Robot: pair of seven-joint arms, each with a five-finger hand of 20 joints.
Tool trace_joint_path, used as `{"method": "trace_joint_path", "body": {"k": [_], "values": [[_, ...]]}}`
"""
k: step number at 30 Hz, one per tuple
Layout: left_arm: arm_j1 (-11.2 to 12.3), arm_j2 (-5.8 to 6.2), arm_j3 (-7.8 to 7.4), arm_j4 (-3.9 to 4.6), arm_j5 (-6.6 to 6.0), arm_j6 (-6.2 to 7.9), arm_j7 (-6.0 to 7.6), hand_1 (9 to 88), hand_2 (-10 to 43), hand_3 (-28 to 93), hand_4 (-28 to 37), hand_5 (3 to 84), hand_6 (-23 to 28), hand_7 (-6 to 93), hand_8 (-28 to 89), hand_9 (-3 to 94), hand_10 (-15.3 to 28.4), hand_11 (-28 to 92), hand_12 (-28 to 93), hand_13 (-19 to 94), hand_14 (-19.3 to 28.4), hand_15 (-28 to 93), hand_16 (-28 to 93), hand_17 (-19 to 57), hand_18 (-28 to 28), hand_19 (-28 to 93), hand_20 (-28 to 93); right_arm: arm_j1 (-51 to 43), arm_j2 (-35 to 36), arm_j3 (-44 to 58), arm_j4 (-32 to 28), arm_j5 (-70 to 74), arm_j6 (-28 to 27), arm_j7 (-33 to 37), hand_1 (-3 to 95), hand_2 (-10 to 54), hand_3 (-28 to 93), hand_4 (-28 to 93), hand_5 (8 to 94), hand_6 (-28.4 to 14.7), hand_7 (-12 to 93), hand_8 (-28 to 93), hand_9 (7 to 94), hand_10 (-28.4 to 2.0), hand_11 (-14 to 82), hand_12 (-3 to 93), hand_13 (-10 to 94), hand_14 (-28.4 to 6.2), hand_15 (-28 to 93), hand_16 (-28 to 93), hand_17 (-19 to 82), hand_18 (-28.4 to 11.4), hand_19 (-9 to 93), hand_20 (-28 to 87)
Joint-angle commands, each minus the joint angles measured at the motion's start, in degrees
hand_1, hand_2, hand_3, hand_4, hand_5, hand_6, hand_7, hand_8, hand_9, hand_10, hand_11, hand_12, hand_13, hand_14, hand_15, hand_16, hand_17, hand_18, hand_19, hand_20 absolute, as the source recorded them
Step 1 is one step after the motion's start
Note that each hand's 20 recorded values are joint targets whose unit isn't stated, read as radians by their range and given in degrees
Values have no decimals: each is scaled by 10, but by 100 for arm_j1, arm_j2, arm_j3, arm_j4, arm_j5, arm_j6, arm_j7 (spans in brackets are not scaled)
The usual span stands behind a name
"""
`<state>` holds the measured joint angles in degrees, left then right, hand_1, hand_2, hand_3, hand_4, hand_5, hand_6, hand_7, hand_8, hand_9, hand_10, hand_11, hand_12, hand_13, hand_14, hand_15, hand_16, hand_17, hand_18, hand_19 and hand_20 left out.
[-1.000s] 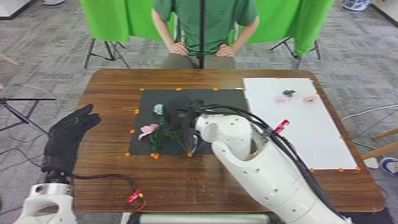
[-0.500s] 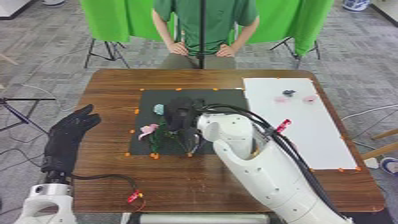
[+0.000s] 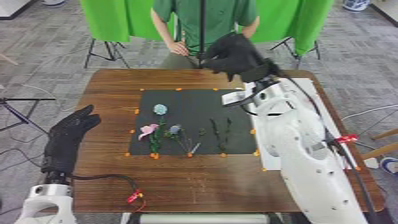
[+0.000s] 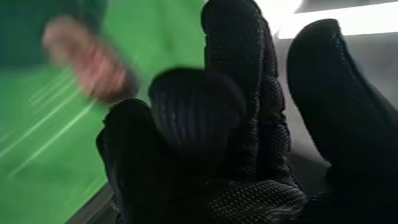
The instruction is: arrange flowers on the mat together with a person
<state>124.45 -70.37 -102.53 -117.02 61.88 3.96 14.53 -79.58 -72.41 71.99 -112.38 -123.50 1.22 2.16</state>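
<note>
Flowers (image 3: pixel 148 130) on the dark mat (image 3: pixel 195 98) in the head view, blooms away from the near edge, leafy sprigs (image 3: pixel 227 134) alongside! Right hand (image 3: pixel 235 56) up at the worktop's (image 3: pixel 111 92) far side, clear of them all; left hand (image 3: pixel 69 132) lies off to the side, its fingers relaxed and open. Looks like a move between placements: keep that height, swing wide of the blooms, then descend gently and pinch the next stem. Over to the right wrist view: fingers (image 4: pixel 240 32) mostly curled in, gripping nothing, nicely ready for a light pinch.
</note>
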Motion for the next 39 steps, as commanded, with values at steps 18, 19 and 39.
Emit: {"method": "trace_joint_path", "body": {"k": [18, 19, 39], "values": [[21, -47, 161, -152, 448, -433, -71, 241, -35, 674, -191, 456, 32, 128, -61, 457, 128, 181, 147, 356, 169, 143, 51, 42, 135, 84, 177, -4607, -1048, 1834, -1462, 6094, 168, -1582, 101, 38, 787, -183, 411, -10, 87, -84, 419, -152, 43, 111, 303, -137, 74, 166, 175, -133, 78, 281], [20, -98, 142, -162, 481, -467, -65, 240, -35, 674, -191, 456, 32, 127, -61, 457, 128, 181, 147, 355, 169, 143, 51, 42, 135, 84, 177, -4616, -1051, 1837, -1475, 6091, 188, -1640, 100, 40, 788, -182, 411, -10, 88, -83, 419, -152, 43, 111, 302, -136, 74, 165, 175, -133, 77, 281], [88, -336, 97, -267, 653, -559, -98, 250, -43, 672, -185, 457, 33, 125, -60, 447, 125, 175, 149, 345, 168, 133, 53, 38, 136, 81, 177, -4872, -1485, 2033, -1682, 5819, 42, -1425, 94, 50, 780, -171, 464, -26, 98, -80, 473, -160, 59, 128, 339, -163, 100, 184, 182, -146, 133, 302]]}}
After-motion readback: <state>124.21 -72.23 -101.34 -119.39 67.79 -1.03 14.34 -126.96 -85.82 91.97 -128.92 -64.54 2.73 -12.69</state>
